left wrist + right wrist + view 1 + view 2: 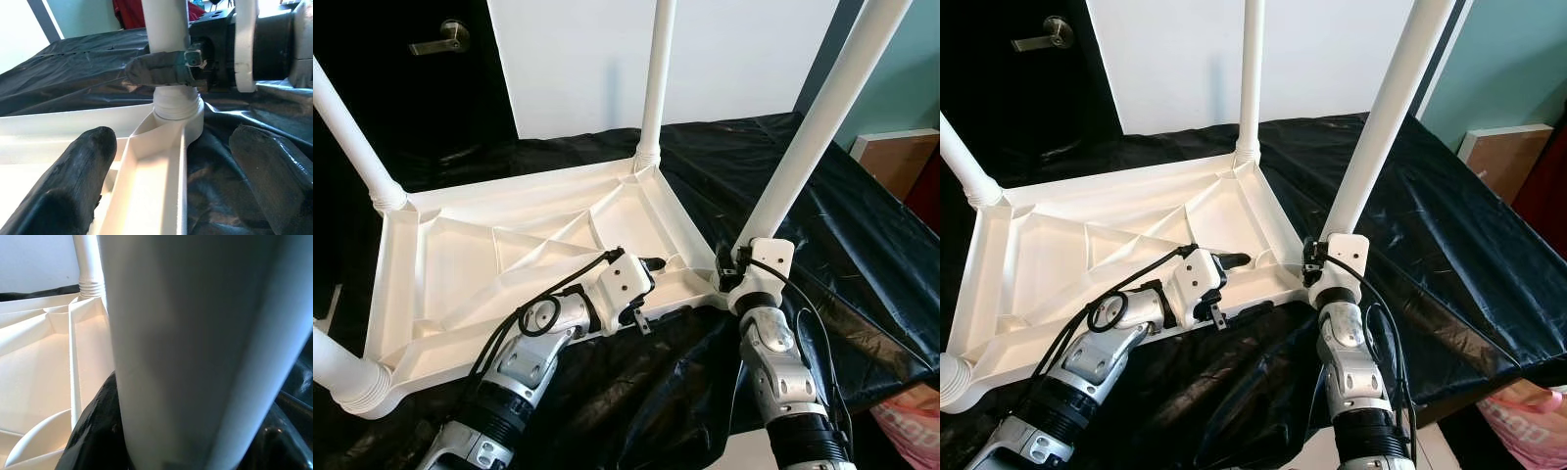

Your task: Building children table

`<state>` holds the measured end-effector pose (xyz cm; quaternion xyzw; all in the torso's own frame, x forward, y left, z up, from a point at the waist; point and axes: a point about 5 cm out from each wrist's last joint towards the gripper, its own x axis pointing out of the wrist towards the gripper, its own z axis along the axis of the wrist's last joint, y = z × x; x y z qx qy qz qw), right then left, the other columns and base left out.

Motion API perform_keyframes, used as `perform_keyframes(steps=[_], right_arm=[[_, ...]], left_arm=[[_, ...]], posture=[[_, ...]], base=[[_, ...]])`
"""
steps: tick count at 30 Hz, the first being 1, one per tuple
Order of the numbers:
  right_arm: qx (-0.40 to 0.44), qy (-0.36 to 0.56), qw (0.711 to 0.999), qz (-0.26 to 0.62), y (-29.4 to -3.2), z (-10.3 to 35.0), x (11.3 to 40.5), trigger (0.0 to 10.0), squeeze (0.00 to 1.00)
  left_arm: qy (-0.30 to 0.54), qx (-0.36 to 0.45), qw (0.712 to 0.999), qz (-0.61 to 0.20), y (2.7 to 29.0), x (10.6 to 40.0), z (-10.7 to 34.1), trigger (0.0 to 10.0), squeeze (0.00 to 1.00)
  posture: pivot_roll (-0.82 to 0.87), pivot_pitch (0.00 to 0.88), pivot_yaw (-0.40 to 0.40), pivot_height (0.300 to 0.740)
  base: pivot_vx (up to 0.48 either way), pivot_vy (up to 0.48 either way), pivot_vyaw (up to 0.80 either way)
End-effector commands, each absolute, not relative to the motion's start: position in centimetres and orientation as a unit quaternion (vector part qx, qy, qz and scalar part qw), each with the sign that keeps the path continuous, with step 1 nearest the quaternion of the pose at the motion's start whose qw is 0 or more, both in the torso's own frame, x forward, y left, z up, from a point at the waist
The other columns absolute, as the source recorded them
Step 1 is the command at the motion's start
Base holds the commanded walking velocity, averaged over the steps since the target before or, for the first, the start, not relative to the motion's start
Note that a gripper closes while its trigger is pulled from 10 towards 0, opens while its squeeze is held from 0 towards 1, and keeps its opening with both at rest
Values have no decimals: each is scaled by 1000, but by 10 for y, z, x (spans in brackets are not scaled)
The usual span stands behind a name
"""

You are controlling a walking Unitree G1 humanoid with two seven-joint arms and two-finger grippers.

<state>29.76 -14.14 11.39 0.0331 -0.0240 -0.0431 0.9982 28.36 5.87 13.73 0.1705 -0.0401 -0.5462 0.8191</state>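
Left eye view has the white tabletop [489, 255] lying upside down on a bench draped in black sheet [862, 245], its ribbed underside facing up. The right end effector [736, 266] is clamped on the base of the near-right leg [813, 127], right where it meets the corner socket. The left end effector [651, 266] hovers just beside that same corner, fingers [73, 181] spread wide and holding nothing.

My worry is the thread: if the leg leans while it is turned, it may cross-thread or sit crooked. The tabletop may also slide on the slick sheet, since nothing pins it, and the left fingers sit close enough to be nipped against the rim.

Count: one tabletop, four legs standing in the corners, two end effectors.
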Motion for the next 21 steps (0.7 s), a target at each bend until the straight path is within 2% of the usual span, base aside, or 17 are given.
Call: perform_keyframes(steps=[1,4,5,6,7,9,19,20,21], right_arm=[[31,19,998,-54,-142,97,293,10000,0],[28,15,998,-53,-143,98,293,10000,0],[26,12,998,-51,-143,99,293,10000,506],[26,12,998,-51,-143,99,293,10000,506],[26,10,998,-50,-143,100,293,10000,988],[27,4,999,-45,-144,102,293,10000,1000],[31,-30,997,62,-157,108,279,10000,1000],[29,-27,996,83,-163,106,277,10000,0],[29,-27,996,83,-163,106,277,10000,0]], left_arm=[[-40,178,816,-548,59,284,137,10000,0],[-40,178,816,-548,58,284,137,10000,0],[-40,178,816,-548,58,284,137,10000,0],[-40,178,816,-548,58,284,137,10000,0],[-40,177,816,-548,58,284,137,10000,0],[-40,177,816,-548,58,284,136,10000,0],[-38,175,818,-547,60,283,135,10000,0],[-38,175,818,-546,60,283,135,10000,0],[-38,175,818,-546,60,283,135,10000,0]], posture=[[-5,0,-38,740],[-5,0,-38,740],[-5,0,-38,740],[-5,0,-38,740],[-5,0,-39,740],[-5,0,-40,740],[-11,0,-38,740],[-13,0,-33,740],[-13,0,-33,740]], base=[[0,0,0],[0,0,0],[0,0,0],[0,0,0],[0,0,0],[0,0,0],[0,0,0],[0,0,0],[0,0,0]])
